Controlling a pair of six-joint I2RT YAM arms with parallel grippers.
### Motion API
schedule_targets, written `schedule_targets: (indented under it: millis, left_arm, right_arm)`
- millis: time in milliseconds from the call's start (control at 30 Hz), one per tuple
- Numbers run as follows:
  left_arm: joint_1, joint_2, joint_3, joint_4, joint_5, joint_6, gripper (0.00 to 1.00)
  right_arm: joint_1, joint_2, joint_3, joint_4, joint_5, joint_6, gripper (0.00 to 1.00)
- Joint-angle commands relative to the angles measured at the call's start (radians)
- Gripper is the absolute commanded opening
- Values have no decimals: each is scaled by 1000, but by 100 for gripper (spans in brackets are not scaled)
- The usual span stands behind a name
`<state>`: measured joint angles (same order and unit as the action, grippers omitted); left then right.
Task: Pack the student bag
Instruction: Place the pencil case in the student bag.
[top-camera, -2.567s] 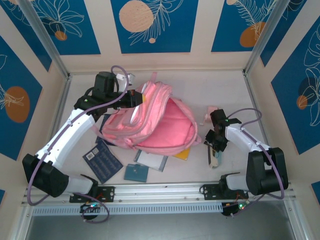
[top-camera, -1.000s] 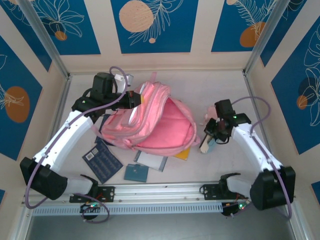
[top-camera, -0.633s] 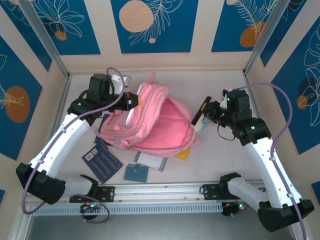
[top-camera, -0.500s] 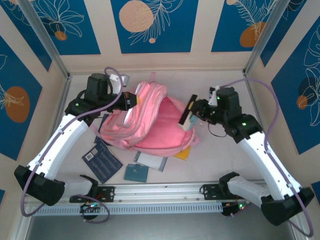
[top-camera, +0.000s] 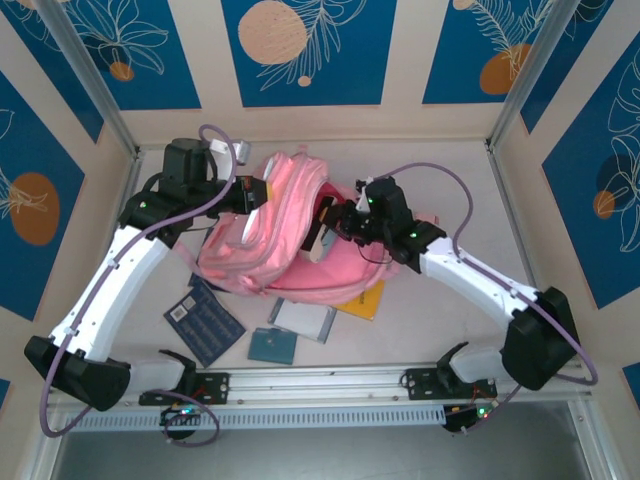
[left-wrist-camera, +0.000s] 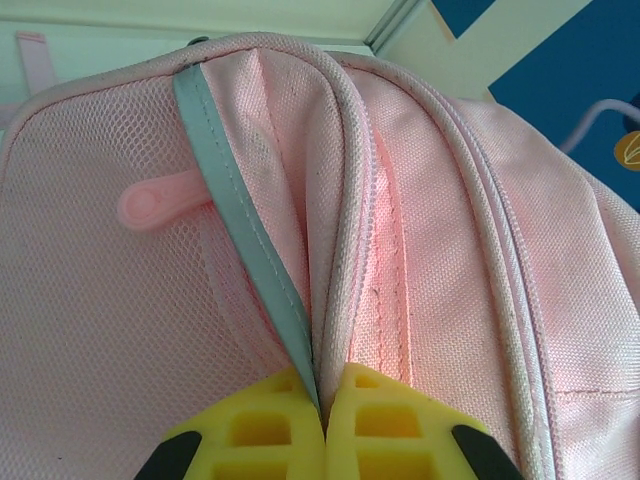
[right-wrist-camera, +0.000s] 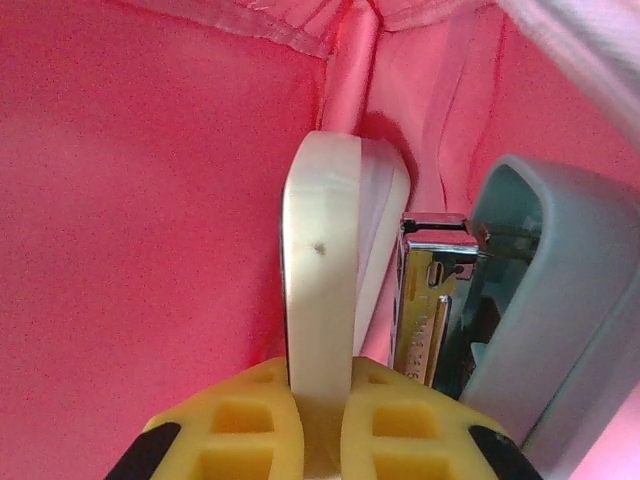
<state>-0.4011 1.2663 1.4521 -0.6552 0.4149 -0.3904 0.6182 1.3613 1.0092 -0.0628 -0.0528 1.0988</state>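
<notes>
The student bag (top-camera: 243, 252), a big pink backpack, lies in the middle of the table with its mouth facing right. My left gripper (top-camera: 255, 194) is shut on the bag's upper zip rim (left-wrist-camera: 340, 290) beside a grey trim strip and holds it raised. My right gripper (top-camera: 330, 222) is inside the mouth, shut on the cream base of a stapler (top-camera: 317, 240). In the right wrist view the yellow fingers (right-wrist-camera: 255, 415) pinch that cream base (right-wrist-camera: 320, 270), the chrome magazine and grey-blue top arm lie to the right, and the pink lining (right-wrist-camera: 150, 200) surrounds them.
Near the front rail lie a dark blue patterned notebook (top-camera: 205, 320), a small teal book (top-camera: 272, 346) and a pale notebook (top-camera: 303, 321). A yellow flat item (top-camera: 364, 299) pokes out from under the bag. Enclosure walls and posts stand on three sides.
My right arm has carried the stapler from the table on the right, leftward into the bag's mouth. My left gripper has drawn the bag's rim a little to the left and back.
</notes>
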Motion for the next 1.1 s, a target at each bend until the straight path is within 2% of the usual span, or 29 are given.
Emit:
schedule_targets:
  millis: [0,167,367,400,533,633,833,1067]
  left_arm:
    - [13,-11,86,154,78,-2,0]
    - [13,19,130,152,98,-5,0]
    - [13,45,167,167,114,-25,0]
    - [13,48,173,165,114,-25,0]
    - [13,49,186,154,109,-18,0]
    - [16,45,189,143,101,-6,0]
    - [25,43,185,138,96,-2,0]
    - [35,42,167,133,73,-4,0]
  right_arm:
    - [24,62,19,205,-38,90,9]
    - [64,182,55,335,-61,158,9]
    - [122,335,147,439,-28,204,10]
    - [125,362,171,440,-29,212,14]
    - [126,435,237,413,-40,233,59]
    - [128,443,252,396,-51,221,74]
    - [126,397,243,345,-50,153,83]
    - [126,289,239,198,-56,-17,79]
